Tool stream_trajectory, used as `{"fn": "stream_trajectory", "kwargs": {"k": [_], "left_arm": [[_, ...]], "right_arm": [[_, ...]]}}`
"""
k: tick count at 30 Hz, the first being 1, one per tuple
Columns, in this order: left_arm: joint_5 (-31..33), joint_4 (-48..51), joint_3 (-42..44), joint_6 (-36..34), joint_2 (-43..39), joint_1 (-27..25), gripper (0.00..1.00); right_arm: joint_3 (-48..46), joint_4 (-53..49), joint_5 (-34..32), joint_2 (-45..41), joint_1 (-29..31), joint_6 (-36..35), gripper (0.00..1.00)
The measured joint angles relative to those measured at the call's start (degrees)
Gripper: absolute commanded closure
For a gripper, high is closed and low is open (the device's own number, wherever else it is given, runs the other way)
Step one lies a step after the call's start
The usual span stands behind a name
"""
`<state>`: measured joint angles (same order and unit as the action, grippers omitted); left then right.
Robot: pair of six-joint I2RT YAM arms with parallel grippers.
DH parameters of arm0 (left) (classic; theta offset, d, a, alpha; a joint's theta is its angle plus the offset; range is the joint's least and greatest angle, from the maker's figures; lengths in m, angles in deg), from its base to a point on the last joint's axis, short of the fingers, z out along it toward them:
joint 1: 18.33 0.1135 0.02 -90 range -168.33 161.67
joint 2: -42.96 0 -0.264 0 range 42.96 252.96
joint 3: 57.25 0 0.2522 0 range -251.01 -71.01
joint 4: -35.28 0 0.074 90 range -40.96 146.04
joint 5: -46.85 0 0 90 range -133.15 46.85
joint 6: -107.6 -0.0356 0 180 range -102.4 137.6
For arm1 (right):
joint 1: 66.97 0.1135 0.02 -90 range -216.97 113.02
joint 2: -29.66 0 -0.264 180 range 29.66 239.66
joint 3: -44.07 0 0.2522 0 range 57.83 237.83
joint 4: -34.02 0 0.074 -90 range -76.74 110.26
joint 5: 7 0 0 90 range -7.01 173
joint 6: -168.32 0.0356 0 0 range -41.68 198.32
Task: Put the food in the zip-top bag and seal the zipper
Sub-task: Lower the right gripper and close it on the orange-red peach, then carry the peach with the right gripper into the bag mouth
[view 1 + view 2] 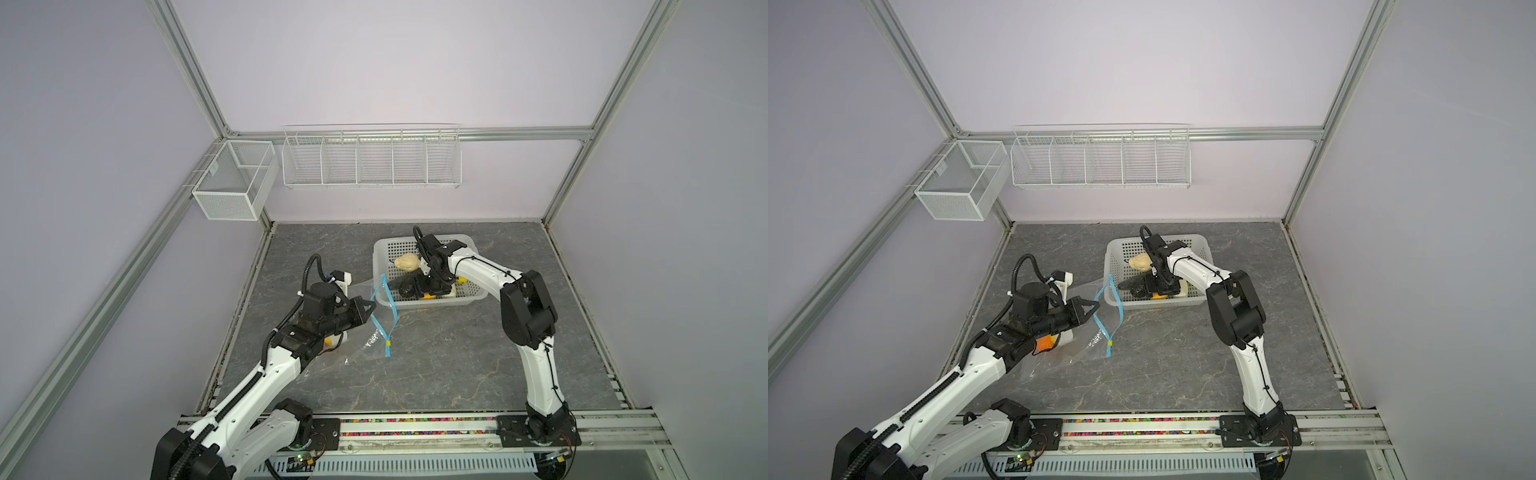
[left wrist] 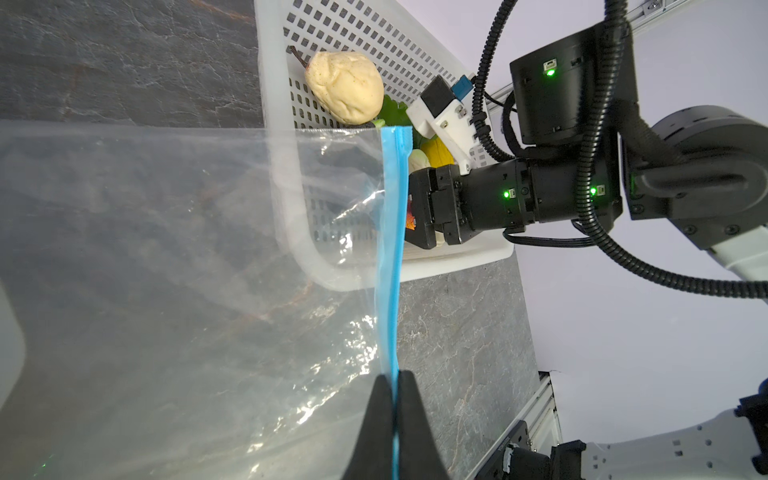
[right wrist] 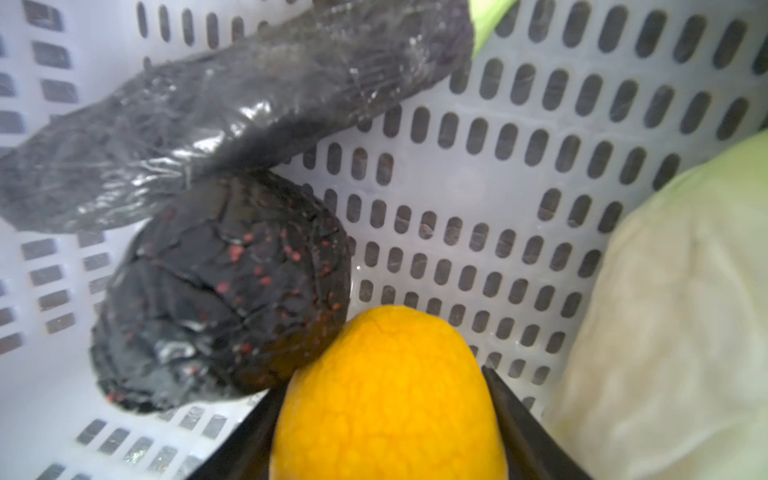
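The clear zip-top bag (image 1: pixel 365 338) (image 2: pixel 166 270) lies left of the white perforated basket (image 1: pixel 436 306) (image 1: pixel 1158 305). Its mouth gapes toward the basket. My left gripper (image 1: pixel 371 304) (image 2: pixel 395 376) is shut on the bag's blue zipper (image 2: pixel 392 249) and holds that edge up. The yellow slider (image 1: pixel 388 343) sits near the strip's low end. An orange piece (image 1: pixel 1044 344) lies inside the bag under my left arm. My right gripper (image 1: pixel 428 291) (image 3: pixel 382 386) is down in the basket, its fingers pressed against both sides of a yellow fruit (image 3: pixel 386 407). Two dark pieces (image 3: pixel 224 291), a beige knobbly piece (image 1: pixel 406 262) and a white leafy piece (image 3: pixel 665 311) lie nearby.
A white wire rack (image 1: pixel 372 160) hangs on the back wall and a mesh box (image 1: pixel 232 180) on the left frame. The basket's front wall (image 2: pixel 291 232) stands close behind the bag's raised edge. A metal rail (image 1: pixel 415 430) runs along the table's front.
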<state>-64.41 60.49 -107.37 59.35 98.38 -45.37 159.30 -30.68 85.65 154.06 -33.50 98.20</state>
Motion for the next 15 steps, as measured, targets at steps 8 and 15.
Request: {"fn": "stream_trajectory", "kwargs": {"k": [8, 15], "left_arm": [[0.44, -0.02, 0.0, 0.7, -0.04, 0.0, 1.0], [0.7, -0.02, 0.0, 1.38, -0.04, 0.0, 1.0]], "right_arm": [[-0.07, -0.52, -0.9, -4.92, -0.33, -1.16, 0.37], [-2.86, 0.83, -1.11, -12.31, -1.31, -2.34, 0.37]]}}
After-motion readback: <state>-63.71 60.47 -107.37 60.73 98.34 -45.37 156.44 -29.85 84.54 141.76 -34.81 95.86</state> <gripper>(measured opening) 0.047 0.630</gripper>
